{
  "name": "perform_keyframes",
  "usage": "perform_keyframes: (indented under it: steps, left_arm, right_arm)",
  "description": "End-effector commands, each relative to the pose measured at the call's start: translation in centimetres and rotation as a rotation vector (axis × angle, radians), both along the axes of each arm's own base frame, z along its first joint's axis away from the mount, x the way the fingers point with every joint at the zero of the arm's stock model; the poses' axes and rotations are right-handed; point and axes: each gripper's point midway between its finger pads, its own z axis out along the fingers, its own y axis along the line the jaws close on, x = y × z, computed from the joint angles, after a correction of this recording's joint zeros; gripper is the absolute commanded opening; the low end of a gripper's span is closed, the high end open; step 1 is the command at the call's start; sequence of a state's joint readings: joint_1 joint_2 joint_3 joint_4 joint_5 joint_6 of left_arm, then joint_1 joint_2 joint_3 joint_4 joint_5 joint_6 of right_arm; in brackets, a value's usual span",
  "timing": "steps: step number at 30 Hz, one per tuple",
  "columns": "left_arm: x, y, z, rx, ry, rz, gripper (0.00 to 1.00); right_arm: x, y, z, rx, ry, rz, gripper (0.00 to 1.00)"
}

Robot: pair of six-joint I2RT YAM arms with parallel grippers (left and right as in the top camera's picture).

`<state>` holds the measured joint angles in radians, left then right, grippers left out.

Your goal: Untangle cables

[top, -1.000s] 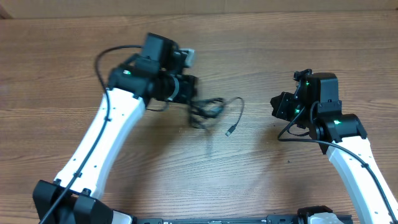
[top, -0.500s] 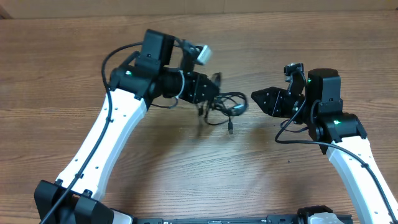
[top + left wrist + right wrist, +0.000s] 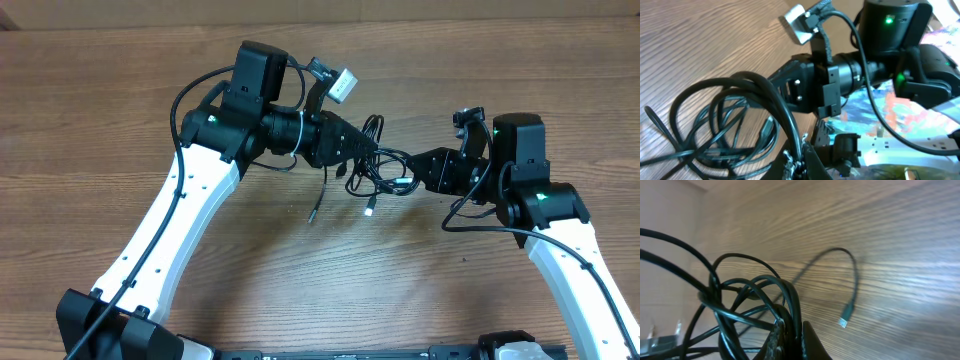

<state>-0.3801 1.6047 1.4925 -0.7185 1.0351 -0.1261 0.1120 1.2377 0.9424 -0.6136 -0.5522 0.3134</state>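
Note:
The cables (image 3: 383, 168) are a tangle of thin black loops held above the wooden table between both grippers. My left gripper (image 3: 355, 152) is shut on the left side of the tangle. My right gripper (image 3: 417, 172) is shut on its right side. Two loose ends hang down, one with a plug (image 3: 369, 210) and one farther left (image 3: 312, 214). In the left wrist view the loops (image 3: 725, 125) spread left of the shut gripper (image 3: 801, 161). In the right wrist view the gripper (image 3: 791, 339) pinches several strands (image 3: 747, 302), and a silver-tipped plug (image 3: 843, 322) hangs over the table.
The brown wooden table (image 3: 300, 290) fills the overhead view. The thick black arm cable (image 3: 180, 95) loops beside the left arm. The right arm's wrist (image 3: 880, 60) with green lights faces the left wrist camera closely.
The left gripper has carried the tangle up and to the right. The right gripper has moved left to meet it and has shut on the tangle's right side.

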Motion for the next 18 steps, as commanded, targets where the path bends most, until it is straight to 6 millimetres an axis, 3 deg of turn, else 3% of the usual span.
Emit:
perform_keyframes:
  steps: [1, 4, 6, 10, 13, 15, 17, 18]
  left_arm:
    - [1.5, 1.6, -1.3, 0.132, -0.051, 0.114, 0.04]
    - [4.1, 5.5, -4.6, 0.357, -0.042, 0.315, 0.04]
    - [5.9, 10.1, -6.8, 0.537, -0.002, 0.508, 0.04]
    - [7.8, 15.2, -7.4, 0.584, 0.064, 0.691, 0.04]
    - [8.8, 16.9, -7.0, 0.551, 0.100, 0.775, 0.04]
    - [8.3, 15.0, -6.1, 0.441, 0.126, 0.692, 0.04]
    - [6.9, 11.9, -4.5, 0.310, 0.106, 0.513, 0.04]
    - [5.2, 9.1, -2.7, 0.187, 0.077, 0.348, 0.04]
  right_arm:
    - [0.9, -3.7, -2.0, -0.192, 0.023, -0.151, 0.04]
    - [0.9, -7.6, -3.3, -0.354, 0.067, -0.332, 0.04]
    - [0.9, -10.4, -3.6, -0.461, 0.081, -0.459, 0.04]
    - [0.9, -12.5, -3.4, -0.539, 0.071, -0.554, 0.04]
    - [1.0, -12.9, -3.3, -0.537, 0.073, -0.598, 0.04]
    - [1.3, -11.9, -3.3, -0.485, 0.070, -0.572, 0.04]
    - [1.6, -10.0, -3.1, -0.409, 0.062, -0.493, 0.04]
    - [1.7, -8.3, -2.8, -0.353, 0.042, -0.394, 0.04]
